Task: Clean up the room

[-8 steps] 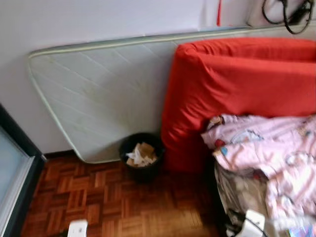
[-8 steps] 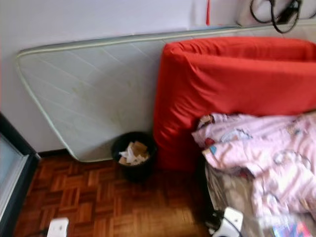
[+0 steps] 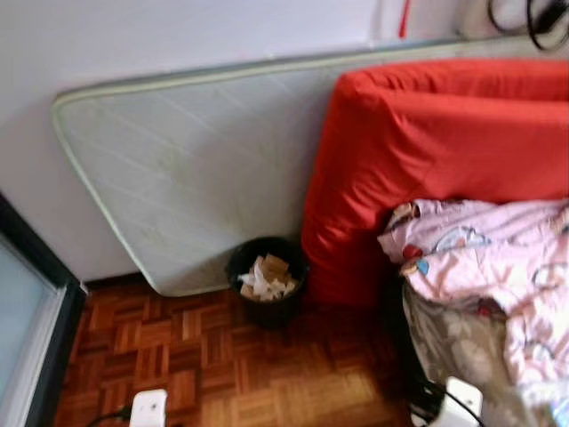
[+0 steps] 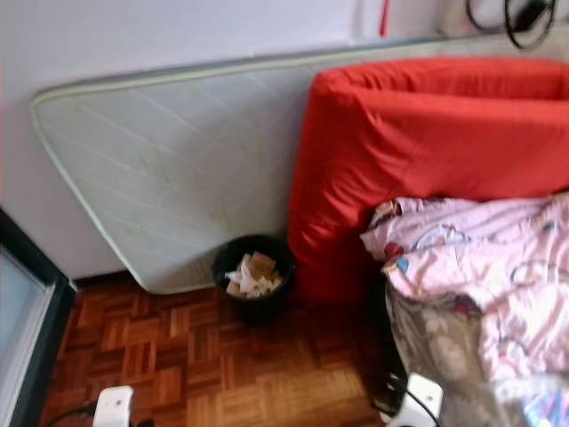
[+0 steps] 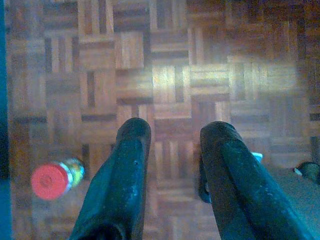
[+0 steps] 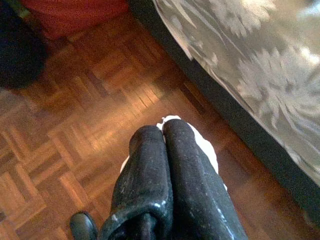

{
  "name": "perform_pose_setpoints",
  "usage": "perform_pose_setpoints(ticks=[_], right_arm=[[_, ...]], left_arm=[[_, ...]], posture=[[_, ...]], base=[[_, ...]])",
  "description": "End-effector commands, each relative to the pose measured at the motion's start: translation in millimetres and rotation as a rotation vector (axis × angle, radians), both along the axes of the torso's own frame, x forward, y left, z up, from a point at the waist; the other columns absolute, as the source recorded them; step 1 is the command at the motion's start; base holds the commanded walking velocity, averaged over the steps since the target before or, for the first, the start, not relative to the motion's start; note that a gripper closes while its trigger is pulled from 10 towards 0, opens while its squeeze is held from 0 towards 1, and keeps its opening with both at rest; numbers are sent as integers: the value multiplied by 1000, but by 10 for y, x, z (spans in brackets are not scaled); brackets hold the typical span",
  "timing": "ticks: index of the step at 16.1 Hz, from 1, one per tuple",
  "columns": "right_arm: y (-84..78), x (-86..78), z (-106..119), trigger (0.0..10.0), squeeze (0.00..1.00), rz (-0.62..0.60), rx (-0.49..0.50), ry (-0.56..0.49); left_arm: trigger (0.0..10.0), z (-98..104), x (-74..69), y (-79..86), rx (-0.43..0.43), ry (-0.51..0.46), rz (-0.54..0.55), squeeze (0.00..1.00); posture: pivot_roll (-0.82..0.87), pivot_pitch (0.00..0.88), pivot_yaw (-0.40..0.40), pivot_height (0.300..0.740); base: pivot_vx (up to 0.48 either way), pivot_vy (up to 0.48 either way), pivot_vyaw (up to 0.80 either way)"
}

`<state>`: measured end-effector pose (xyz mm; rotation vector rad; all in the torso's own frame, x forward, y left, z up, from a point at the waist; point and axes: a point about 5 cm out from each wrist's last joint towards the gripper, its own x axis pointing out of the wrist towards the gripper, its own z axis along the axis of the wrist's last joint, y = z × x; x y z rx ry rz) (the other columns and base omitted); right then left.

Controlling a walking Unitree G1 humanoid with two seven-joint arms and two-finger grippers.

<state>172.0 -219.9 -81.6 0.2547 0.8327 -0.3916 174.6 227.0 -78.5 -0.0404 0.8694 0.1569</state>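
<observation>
A black waste bin [image 3: 267, 283] holding crumpled paper stands on the parquet floor, between the leaning pale mattress [image 3: 187, 169] and the red mattress [image 3: 444, 160]. Over bare parquet, my left gripper [image 5: 175, 132] hangs open with nothing between its fingers. Beside it on the floor lies a small bottle with a red cap [image 5: 51, 179]. My right gripper [image 6: 162, 131] is shut on a crumpled white paper [image 6: 204, 149], low over the floor beside the bed's edge.
A bed with a grey flowered sheet [image 6: 260, 75] and a pink blanket [image 3: 498, 267] fills the right side. A dark-framed glass door [image 3: 27, 320] stands at the left. Black cables [image 3: 533, 18] hang on the wall at the top right. Parquet lies open before the bin.
The whole picture has shifted a little to the right and up, so the camera has moved. Bin, mattresses and blanket keep their places.
</observation>
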Motion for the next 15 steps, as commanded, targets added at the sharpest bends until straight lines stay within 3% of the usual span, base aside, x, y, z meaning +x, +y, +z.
perform_pose_setpoints(ticks=[1,6,11,15], right_arm=[[11,-27,-16,10000,0,-5,8,12],[47,-25,-27,10000,0,24,15,27],[57,-9,-22,10000,0,29,25,20],[83,4,-17,10000,0,70,20,9]], left_arm=[[10000,-26,-52,11,5,28,7,0],[10000,7,42,-16,3,11,13,0],[10000,120,329,-126,-7,-25,18,0],[10000,133,354,-124,3,-26,15,0]], posture=[[11,0,46,740],[11,0,44,740],[14,0,40,740],[14,0,43,740]], base=[[0,0,0],[0,0,0],[0,0,0],[0,0,0]])
